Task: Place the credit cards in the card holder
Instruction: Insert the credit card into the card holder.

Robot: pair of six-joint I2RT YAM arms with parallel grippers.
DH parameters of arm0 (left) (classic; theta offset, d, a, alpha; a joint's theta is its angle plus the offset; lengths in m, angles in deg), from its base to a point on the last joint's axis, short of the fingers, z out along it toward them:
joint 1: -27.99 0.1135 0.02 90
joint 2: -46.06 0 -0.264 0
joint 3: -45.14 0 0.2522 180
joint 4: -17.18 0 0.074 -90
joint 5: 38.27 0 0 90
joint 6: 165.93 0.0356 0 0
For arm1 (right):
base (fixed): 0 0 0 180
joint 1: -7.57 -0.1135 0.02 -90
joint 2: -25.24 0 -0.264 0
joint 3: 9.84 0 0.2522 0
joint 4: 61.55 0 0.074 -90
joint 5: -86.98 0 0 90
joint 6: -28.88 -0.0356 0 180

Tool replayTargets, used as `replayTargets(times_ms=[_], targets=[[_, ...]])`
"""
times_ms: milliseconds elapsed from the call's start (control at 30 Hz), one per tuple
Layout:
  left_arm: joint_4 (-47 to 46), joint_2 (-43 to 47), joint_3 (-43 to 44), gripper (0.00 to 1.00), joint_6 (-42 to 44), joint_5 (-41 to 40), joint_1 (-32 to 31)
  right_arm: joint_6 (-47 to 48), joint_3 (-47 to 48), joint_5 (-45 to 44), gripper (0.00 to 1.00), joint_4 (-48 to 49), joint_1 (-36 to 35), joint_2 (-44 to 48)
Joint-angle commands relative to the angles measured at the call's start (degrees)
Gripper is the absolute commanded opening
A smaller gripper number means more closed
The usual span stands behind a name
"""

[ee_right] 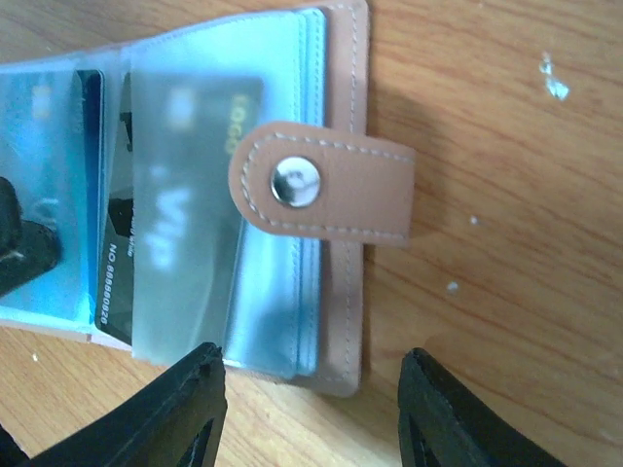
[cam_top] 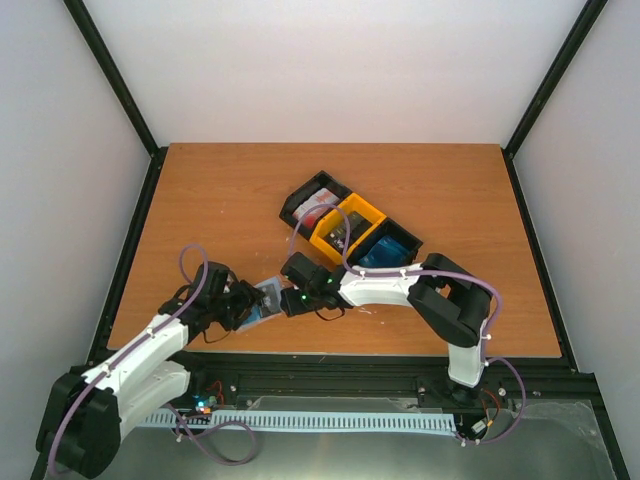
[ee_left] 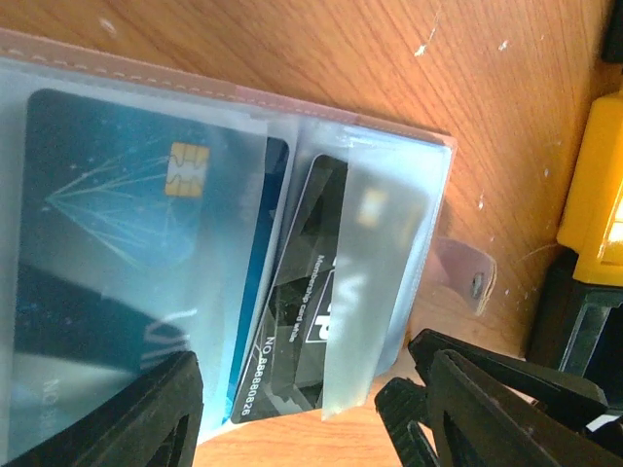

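Black left fingers, right fingers: wide apart, empty. Likely light, floppy pinkish-tan folding card holder; probably best gripped along stiffer stitched 3 o'clock edge.

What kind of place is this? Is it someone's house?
Probably a robot testing booth, not a house. A left arm and a right arm stand at the edge of a wooden table, closed in by plain white walls and black frame bars.
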Motion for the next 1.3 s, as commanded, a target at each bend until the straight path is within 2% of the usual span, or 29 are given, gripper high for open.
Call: replayTargets(times_ms=[0, 167, 233, 367, 500, 833, 933, 1100, 1267], targets=[[3.6, 1.1, 2.6, 0.65, 3.4, 0.5, -0.3, -0.5, -1.4, -0.7, 0.49, -5.8, -0.2, 1.4], [2.6, 0.4, 1.4, 0.49, 4.8, 2.4, -0.3, 0.3, -1.4, -0.7, 0.35, -5.4, -1.1, 3.4], [2.5, 0.2, 1.3, 0.45, 5.1, 2.1, -0.3, 1.1, -1.1, -1.0, 0.33, -5.2, -1.7, 4.3], [2.6, -0.5, 1.4, 0.44, 5.5, 1.3, -0.3, 3.2, 1.5, -2.1, 0.32, -6.1, -3.4, 3.5], [2.0, -1.5, 1.3, 0.39, 5.7, 1.5, -0.3, 4.5, 4.0, -2.5, 0.26, -6.5, -4.3, 1.4], [-1.2, -2.4, 0.0, 0.42, 6.2, 2.4, -0.3, 7.2, 9.1, -4.0, 0.24, -6.8, -4.4, -4.0], [-0.2, -2.1, 0.7, 0.41, 6.5, 1.0, -0.3, 11.9, 8.1, -4.8, 0.25, -6.4, -4.5, -3.8], [0.4, -1.6, 1.6, 0.37, 7.1, 0.3, -0.3, 24.0, 6.0, -4.4, 0.32, -5.1, -5.0, -2.5], [1.8, -0.4, 2.5, 0.36, 7.6, -2.2, -0.3, 31.7, 4.5, -4.2, 0.41, -2.4, -5.3, -0.7]])
